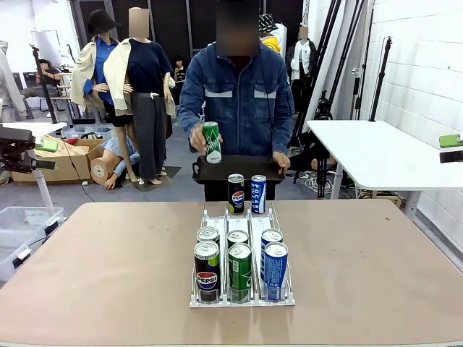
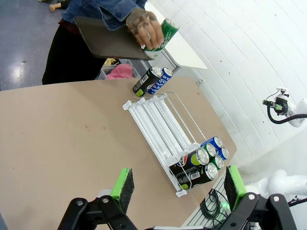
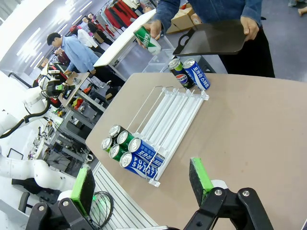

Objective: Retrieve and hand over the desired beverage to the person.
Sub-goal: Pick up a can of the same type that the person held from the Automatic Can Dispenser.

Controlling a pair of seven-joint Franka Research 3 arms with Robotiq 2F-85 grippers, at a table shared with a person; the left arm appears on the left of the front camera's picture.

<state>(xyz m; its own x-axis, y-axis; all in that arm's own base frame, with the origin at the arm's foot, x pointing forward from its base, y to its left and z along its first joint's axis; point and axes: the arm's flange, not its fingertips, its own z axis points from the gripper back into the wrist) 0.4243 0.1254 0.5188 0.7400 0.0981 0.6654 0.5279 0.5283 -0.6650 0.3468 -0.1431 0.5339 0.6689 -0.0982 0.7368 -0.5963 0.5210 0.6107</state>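
My left and right jaws stand fully open, empty. I should match the person's (image 1: 242,101) raised green can (image 1: 211,142), upper centre, then grasp the rack's (image 1: 242,303) front-middle green can (image 1: 239,267) squarely.

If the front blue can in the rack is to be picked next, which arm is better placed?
Probably the right. The front blue can stands in the right lane of the rack, nearest the open right gripper in its wrist view.

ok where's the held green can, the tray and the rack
green can (image 1: 211,142), front view, its side label
tray (image 1: 246,166), front view, its near wall
rack (image 1: 217,219), front view, left lane
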